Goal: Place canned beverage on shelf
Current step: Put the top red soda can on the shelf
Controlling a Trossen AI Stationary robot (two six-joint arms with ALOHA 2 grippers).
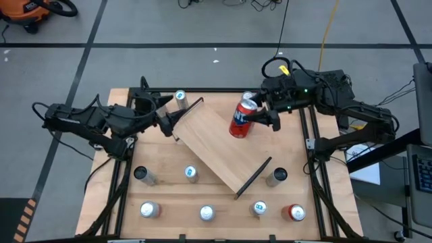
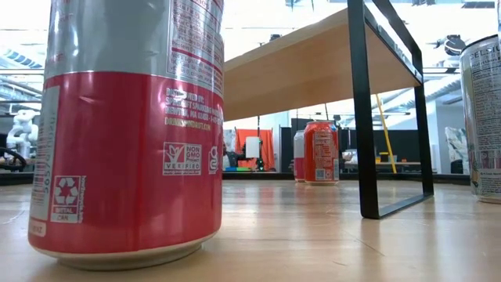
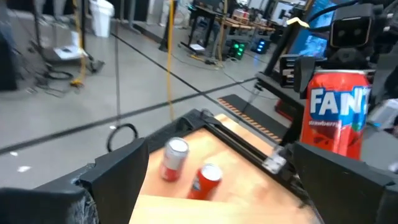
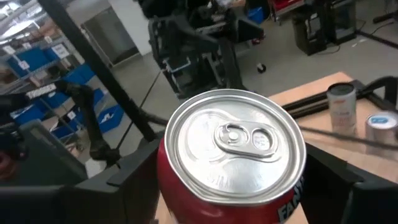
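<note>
— Two arms on my feed. Left gripper [image 1: 164, 121]?

— Wide apart, empty, at the shelf's [image 1: 219, 145] far-left end.

— The can?

— Red can [image 1: 241, 120] clamped in my right gripper [image 1: 260, 116], above the shelf's far-right edge, long axis near upright, slightly tilted. Right arm reaches in from the far right.
</note>
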